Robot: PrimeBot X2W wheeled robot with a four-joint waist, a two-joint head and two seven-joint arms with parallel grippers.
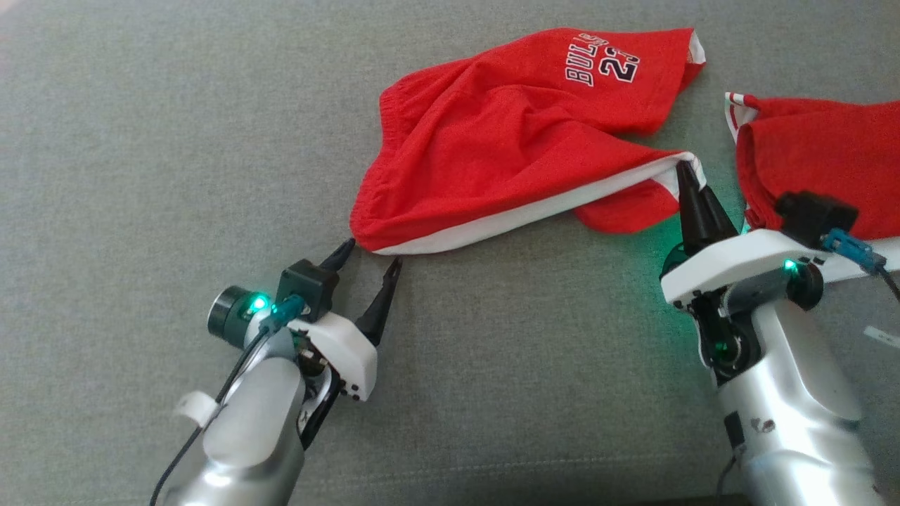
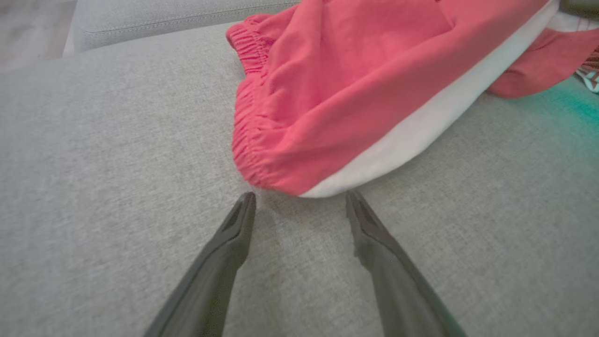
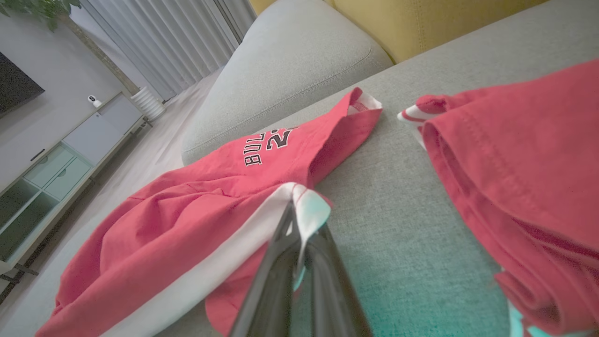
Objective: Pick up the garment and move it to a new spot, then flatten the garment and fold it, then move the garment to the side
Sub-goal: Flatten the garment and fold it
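While your right gripper [image 1: 685, 169] is pinching the white-trimmed hem corner of the red shorts [image 1: 506, 140], its fingers pressed together on the cloth, your left gripper [image 1: 373, 253] is hovering spread wide at the opposite corner. Its tips are sitting just at the fabric's edge with nothing between them. The shorts are lying crumpled on the grey sofa seat [image 1: 140, 140], toward the far middle of your head view. The white band [image 1: 534, 211] is running as their near edge from one gripper to the other. The gathered waistband [image 2: 243, 140] is forming the left edge, and the leg printed "BULLS 23" is pointing away to the far right. A second red garment [image 1: 823, 154] is lying just beside your right gripper, with a narrow strip of bare cushion parting it from the shorts. Bare seat is stretching wide to the left and along the near side. The grey armrest [image 3: 290, 65] is bounding the seat behind the shorts in your right wrist view.
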